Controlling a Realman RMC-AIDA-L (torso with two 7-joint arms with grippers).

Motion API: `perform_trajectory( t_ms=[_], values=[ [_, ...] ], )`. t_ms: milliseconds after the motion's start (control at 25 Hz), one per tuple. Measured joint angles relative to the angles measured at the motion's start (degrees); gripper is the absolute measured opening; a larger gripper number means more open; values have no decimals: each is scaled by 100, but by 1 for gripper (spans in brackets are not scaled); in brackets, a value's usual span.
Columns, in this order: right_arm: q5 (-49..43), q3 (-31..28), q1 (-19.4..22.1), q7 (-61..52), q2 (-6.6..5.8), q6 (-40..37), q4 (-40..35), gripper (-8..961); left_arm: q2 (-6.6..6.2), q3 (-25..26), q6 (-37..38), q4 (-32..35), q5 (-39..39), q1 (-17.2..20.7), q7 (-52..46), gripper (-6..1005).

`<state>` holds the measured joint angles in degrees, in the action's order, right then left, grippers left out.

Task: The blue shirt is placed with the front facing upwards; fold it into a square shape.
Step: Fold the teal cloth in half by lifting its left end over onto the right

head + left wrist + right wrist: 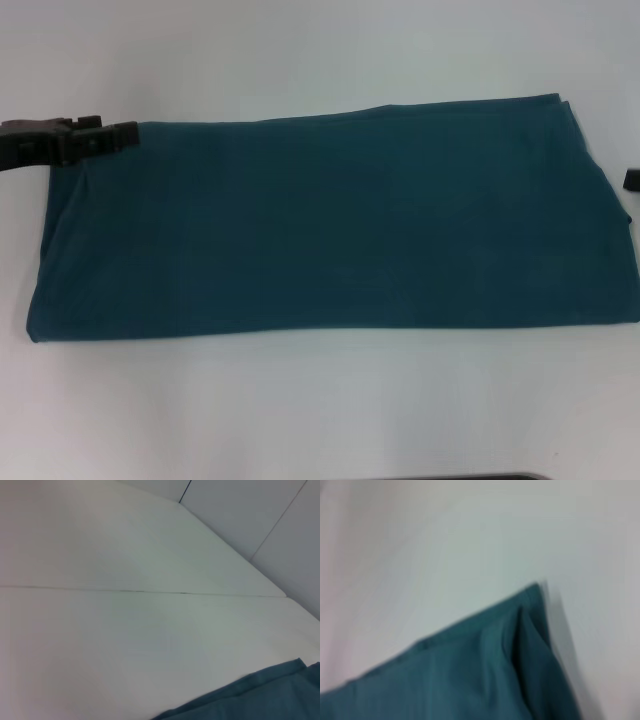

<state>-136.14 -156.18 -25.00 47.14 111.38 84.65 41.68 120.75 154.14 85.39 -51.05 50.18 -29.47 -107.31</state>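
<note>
- The blue shirt (pixel 330 225) just reaches the right edge of the head view, its far end in sight.
- No lettering or neck shows; only plain cloth faces up.
- The left gripper (pixel 115 138) is black on dark cloth, so the finger gap can't be read.
- The right gripper (pixel 632 179) is a mere sliver at the frame edge.
- The right wrist view is smeared; the shirt's corner shows soft.

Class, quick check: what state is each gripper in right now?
Left gripper: at the blue shirt's far left corner; grip cannot be told.
Right gripper: only a sliver shows at the right edge; open or closed cannot be told.
</note>
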Motion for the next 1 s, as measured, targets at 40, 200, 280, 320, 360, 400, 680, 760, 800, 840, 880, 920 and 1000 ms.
perform_trajectory(
  t_ms=[40, 200, 280, 320, 360, 400, 680, 760, 800, 840, 880, 920, 1000],
  values=[
    [129, -45, 19, 64, 3, 41, 10, 22, 0, 5, 5, -5, 2, -1, 1, 688],
    [396, -38, 35, 166, 3, 82, 14, 22, -6, 25, 21, -17, 21, -4, 0, 688],
    [385, 0, -3, 188, 15, 64, -3, 22, -8, 23, 21, -12, 34, -4, 0, 689],
    [381, 25, -33, 211, 26, 49, -20, 22, -8, 16, 21, -9, 43, -5, 0, 689],
    [381, 46, -64, 243, 43, 44, -37, 23, -8, 14, 15, -7, 52, -6, 0, 689],
    [380, 60, -96, 278, 57, 30, -50, 23, -8, 9, 8, -7, 57, -6, 0, 689],
    [373, 493, -213, 326, 94, -484, -342, 23, -8, -8, -28, 6, 59, -21, 0, 689],
    [371, 669, -219, 283, 94, -746, -442, 24, -8, -8, -28, 7, 59, -22, 0, 689],
    [370, 714, -219, 269, 95, -819, -465, 24, -8, -7, -27, 8, 59, -23, 0, 689],
    [367, 760, -216, 250, 94, -898, -484, 24, -8, -5, -23, 8, 59, -25, 0, 689],
    [365, 788, -212, 234, 94, -973, -493, 24, -9, -3, -18, 8, 59, -27, 0, 689],
    [365, 789, -204, 222, 92, -1004, -496, 24, -10, -1, -14, 8, 59, -30, 0, 689],
    [365, 788, -194, 204, 88, -1062, -498, 24, -15, 0, -14, 8, 59, -33, 0, 689]
  ],
)
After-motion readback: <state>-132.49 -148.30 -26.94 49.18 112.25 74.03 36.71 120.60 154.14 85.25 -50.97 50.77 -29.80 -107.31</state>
